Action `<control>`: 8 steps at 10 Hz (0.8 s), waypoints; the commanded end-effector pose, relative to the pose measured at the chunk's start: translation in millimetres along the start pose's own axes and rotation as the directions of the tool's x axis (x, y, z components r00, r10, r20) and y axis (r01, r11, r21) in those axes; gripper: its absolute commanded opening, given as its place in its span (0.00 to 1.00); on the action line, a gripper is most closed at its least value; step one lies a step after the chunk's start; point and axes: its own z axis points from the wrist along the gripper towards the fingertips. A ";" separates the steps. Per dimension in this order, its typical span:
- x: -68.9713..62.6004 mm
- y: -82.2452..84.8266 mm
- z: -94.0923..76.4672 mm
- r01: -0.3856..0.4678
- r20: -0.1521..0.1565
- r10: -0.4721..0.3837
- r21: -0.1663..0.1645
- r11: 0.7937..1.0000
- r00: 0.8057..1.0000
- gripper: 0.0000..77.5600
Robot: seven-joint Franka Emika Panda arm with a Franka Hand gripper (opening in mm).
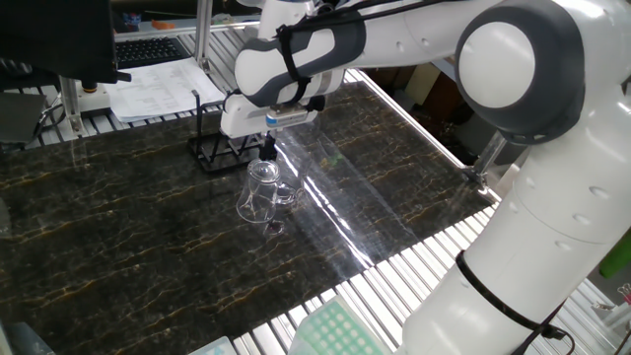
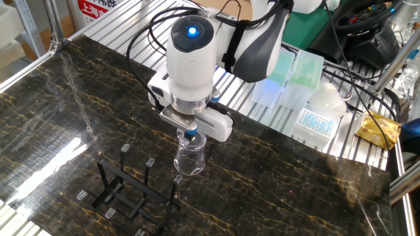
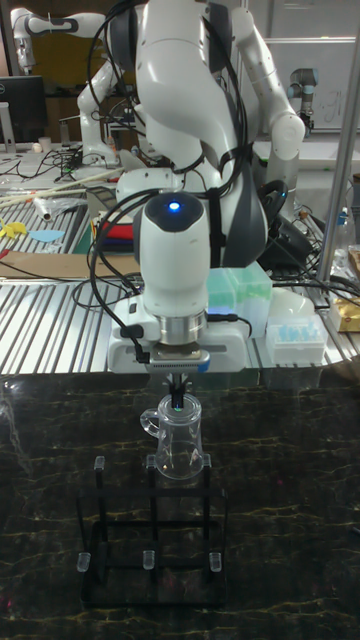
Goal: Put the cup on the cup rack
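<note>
The cup is a clear glass mug, standing upside down on the dark marble table. My gripper is shut right over the cup's upturned base. In the other fixed view the cup stands under the gripper, right of and behind the black wire cup rack. In the tall view the cup, handle to the left, is right behind the cup rack, with the gripper on top. The cup rack stands on the table with bare pegs.
Papers and a keyboard lie beyond the table's far edge. Pipette tip boxes and a green box sit on the slatted metal surround. A yellow packet lies at the right. The arm's large body stands at the table's right side.
</note>
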 end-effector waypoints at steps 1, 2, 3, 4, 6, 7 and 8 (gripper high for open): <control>3.7 1.1 4.5 -0.010 0.000 0.010 0.008 1.000 1.000 0.00; 4.1 1.4 4.9 -0.012 -0.003 0.012 0.015 1.000 1.000 0.00; 4.3 1.5 5.1 -0.018 -0.002 0.018 0.019 1.000 1.000 0.00; 4.3 1.5 5.1 -0.018 -0.002 0.019 0.019 1.000 1.000 0.00; 4.3 1.5 5.1 -0.018 -0.002 0.019 0.019 1.000 1.000 1.00; 4.3 1.5 5.1 -0.018 -0.002 0.019 0.019 1.000 1.000 1.00; 4.3 1.5 5.1 -0.018 -0.002 0.019 0.019 1.000 1.000 1.00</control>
